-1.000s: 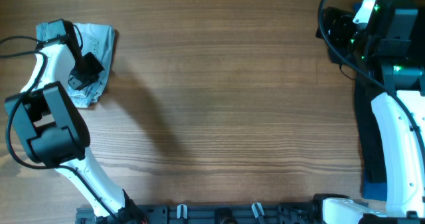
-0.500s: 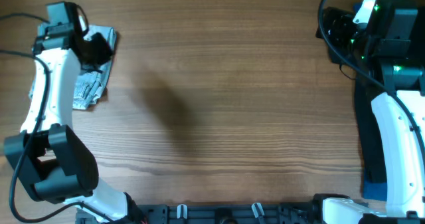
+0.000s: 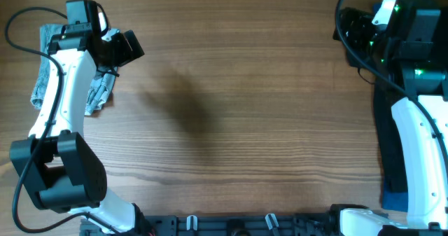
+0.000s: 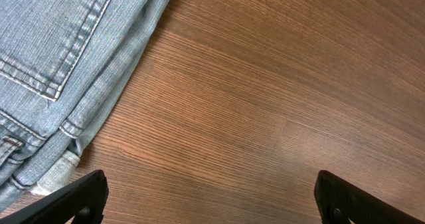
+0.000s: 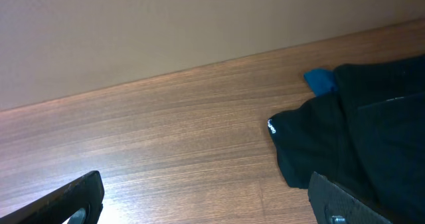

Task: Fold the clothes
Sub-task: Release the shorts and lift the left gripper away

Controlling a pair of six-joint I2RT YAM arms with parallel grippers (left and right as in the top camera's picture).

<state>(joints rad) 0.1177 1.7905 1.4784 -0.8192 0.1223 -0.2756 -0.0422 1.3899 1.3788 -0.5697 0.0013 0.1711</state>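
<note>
At far left, folded denim shorts (image 4: 60,64), left fingers (image 4: 76,196) wide apart, empty, right fingers (image 5: 70,196) likewise, near black garment (image 5: 362,141).

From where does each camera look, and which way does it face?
Overhead: above the table, facing straight down; left arm, right arm show.
Left wrist: on the left arm, facing down at denim shorts; left tool tips show.
Right wrist: high, facing across the table to a wall and black garment; right tool tips show.
Shared: overhead and left wrist both show the shorts.
</note>
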